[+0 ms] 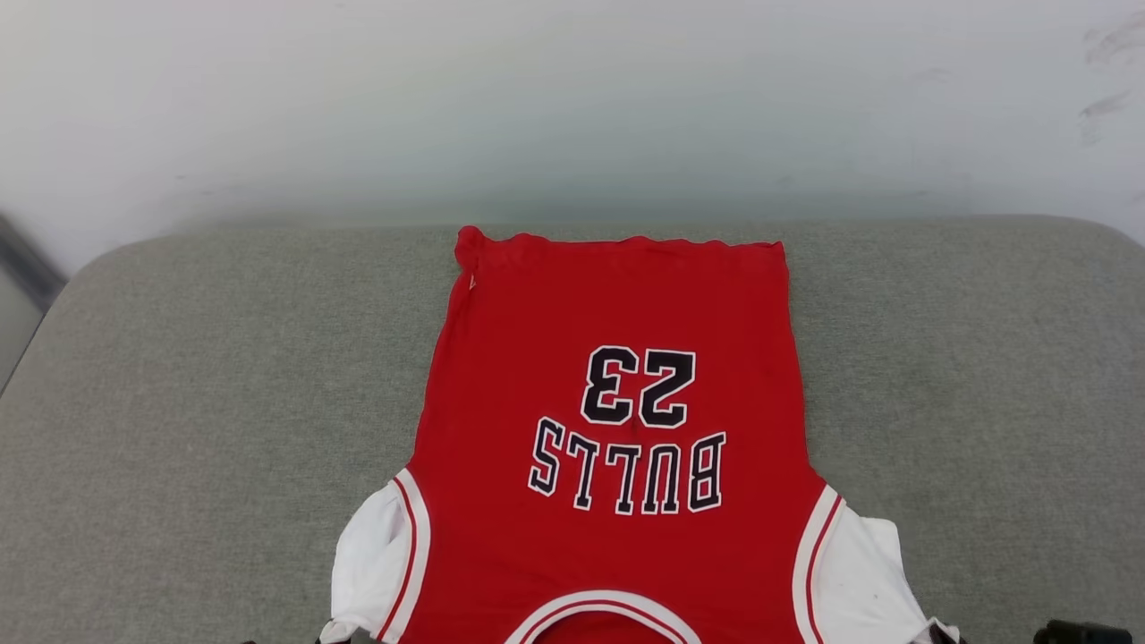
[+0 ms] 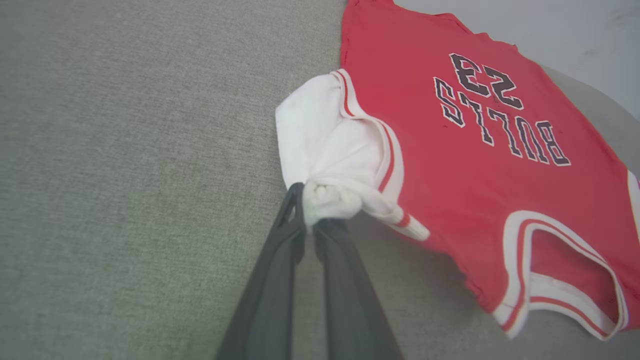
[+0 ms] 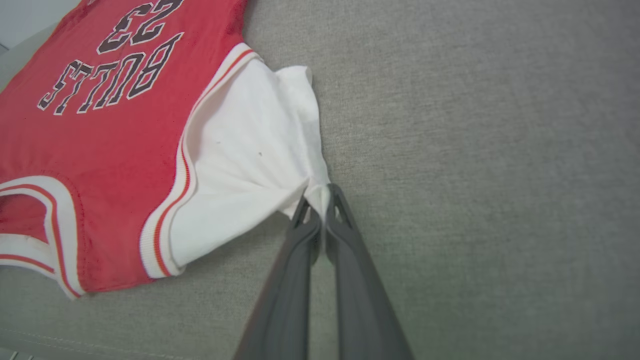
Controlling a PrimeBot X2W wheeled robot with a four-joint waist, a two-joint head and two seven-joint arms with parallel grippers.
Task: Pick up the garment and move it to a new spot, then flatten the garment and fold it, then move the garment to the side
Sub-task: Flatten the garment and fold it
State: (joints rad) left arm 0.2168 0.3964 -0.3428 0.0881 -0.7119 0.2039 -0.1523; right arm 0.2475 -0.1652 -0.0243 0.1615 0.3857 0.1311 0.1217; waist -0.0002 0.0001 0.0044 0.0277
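Note:
The garment (image 1: pixel 617 501) is a red jersey with white sleeves and a black "BULLS 23" print. It lies front up on the grey padded surface (image 1: pixel 179 402), hem far from me, collar at the head view's bottom edge. In the left wrist view my left gripper (image 2: pixel 312 207) is shut on a bunched bit of one white sleeve (image 2: pixel 325 145). In the right wrist view my right gripper (image 3: pixel 318 202) is shut on the edge of the other white sleeve (image 3: pixel 245 150). Both sleeves are pulled outward, and the shoulder part of the garment (image 2: pixel 475 150) lies on the surface.
The grey padded surface stretches wide on both sides of the garment. Its far edge runs just behind the hem, with a pale wall (image 1: pixel 572 98) beyond it. A dark part (image 1: pixel 1078 633) shows at the head view's lower right corner.

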